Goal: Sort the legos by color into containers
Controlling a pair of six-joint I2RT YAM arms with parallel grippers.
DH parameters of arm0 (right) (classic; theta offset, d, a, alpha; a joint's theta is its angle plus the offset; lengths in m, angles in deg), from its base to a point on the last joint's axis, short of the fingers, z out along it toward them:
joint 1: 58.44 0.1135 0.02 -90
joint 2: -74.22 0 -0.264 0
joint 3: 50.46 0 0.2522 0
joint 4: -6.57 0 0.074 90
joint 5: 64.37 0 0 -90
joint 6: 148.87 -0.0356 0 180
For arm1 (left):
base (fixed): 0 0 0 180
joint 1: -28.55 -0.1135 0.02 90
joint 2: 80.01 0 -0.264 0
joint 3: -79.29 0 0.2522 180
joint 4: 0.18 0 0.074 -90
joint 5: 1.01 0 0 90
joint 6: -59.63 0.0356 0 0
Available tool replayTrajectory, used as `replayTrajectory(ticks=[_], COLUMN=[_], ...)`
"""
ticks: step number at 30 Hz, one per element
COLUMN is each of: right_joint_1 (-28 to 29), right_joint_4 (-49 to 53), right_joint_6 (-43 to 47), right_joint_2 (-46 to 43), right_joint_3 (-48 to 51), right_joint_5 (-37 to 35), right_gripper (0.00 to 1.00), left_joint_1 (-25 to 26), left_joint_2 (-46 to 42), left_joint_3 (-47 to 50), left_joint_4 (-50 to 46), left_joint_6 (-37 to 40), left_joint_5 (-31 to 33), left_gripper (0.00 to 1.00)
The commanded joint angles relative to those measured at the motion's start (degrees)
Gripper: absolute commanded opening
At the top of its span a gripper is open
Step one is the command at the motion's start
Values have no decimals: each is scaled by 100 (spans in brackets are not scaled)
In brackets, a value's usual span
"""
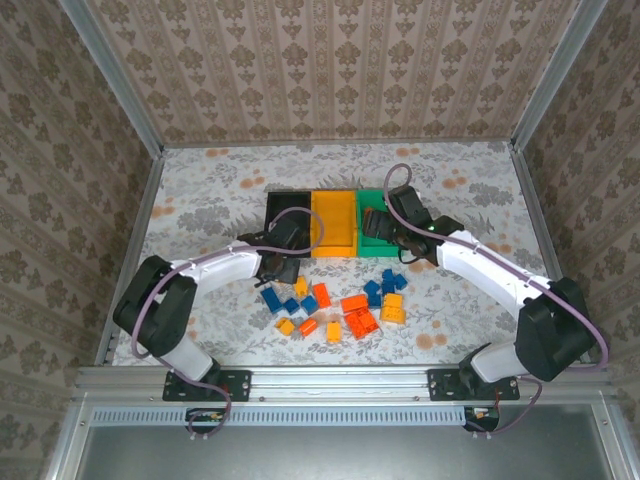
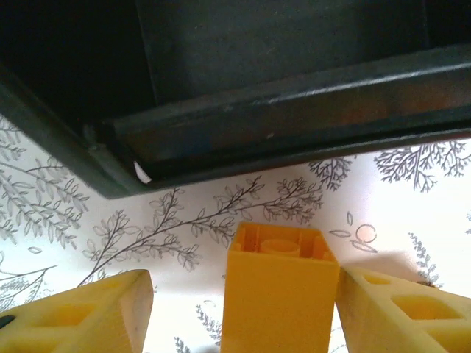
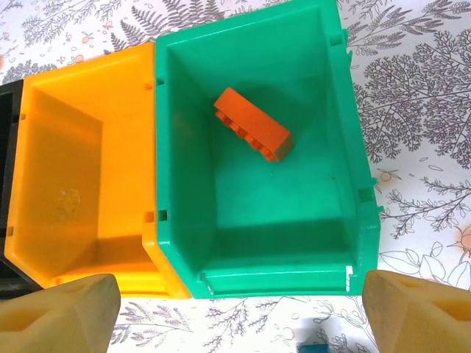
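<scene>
Yellow lego (image 2: 278, 294) at left hand (image 2: 246, 312), beside rim of black bin (image 2: 294, 125)

Black bin (image 1: 284, 206), orange bin (image 1: 333, 216), green bin (image 3: 257, 220) abreast, orange brick (image 3: 253, 123) inside green, loose bricks (image 1: 357, 303) nearby

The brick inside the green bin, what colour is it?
Orange-red. The brick lies in the green bin, clearest in the right wrist view.

Overhead overview; wrist close-ups on containers (image 1: 335, 220)
</scene>
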Motion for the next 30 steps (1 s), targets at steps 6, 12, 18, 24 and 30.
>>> replayTrajectory(ticks=[6, 12, 18, 24, 30], right_joint_1=[-32, -36, -63, -88, -143], right_joint_4=[58, 87, 110, 109, 208], right_joint_6=[-61, -89, -133, -221, -309], right_joint_2=[-343, -396, -464, -642, -836], right_joint_3=[82, 64, 92, 340, 648], right_joint_5=[-207, -256, -286, -286, -304], right_gripper=[87, 87, 87, 87, 87], left_joint_1=[40, 156, 307, 91, -510], left_joint_2=[265, 68, -776, -1289, -347], left_joint_3=[174, 210, 4, -776, -1754], left_joint_4=[151, 43, -356, -535, -205], left_joint_6=[-42, -56, -162, -128, -12], left_joint_5=[-257, -234, -145, -214, -373], left_gripper=[55, 40, 35, 35, 34])
